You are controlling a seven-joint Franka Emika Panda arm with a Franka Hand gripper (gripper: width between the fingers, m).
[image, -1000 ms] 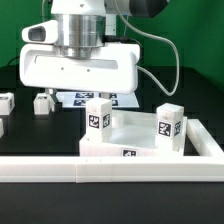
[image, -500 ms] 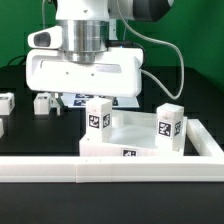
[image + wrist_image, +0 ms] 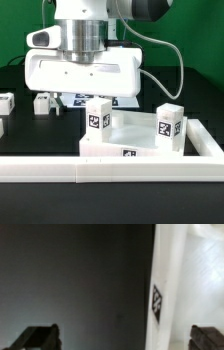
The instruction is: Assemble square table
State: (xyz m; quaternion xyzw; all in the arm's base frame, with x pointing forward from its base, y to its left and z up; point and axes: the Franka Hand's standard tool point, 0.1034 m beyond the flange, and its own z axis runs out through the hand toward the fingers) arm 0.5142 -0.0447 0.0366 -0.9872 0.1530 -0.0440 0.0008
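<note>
The square table's white slab (image 3: pixel 135 135) lies on the black table just behind the front rail, with a tag on its near edge. Two white tagged legs stand upright on it, one at its left corner (image 3: pixel 98 114) and one at its right corner (image 3: pixel 169 126). More loose legs lie at the exterior view's left (image 3: pixel 42 102) (image 3: pixel 5 102). My gripper's white hand (image 3: pixel 82 68) hangs above and behind the slab's left part; a finger tip shows below the hand's left part. In the wrist view the gripper (image 3: pixel 124 338) is open, nothing held, over the black table beside a white tagged part (image 3: pixel 190 280).
A long white border rail (image 3: pixel 100 167) runs along the front and turns back at the exterior view's right (image 3: pixel 208 138). The marker board (image 3: pixel 95 100) lies flat behind the slab, partly under the hand. A cable loops at the right of the arm.
The hand dropped slightly and shifted a little to the exterior view's right in the first half second, then held still. Jaws stayed open; no part moved.
</note>
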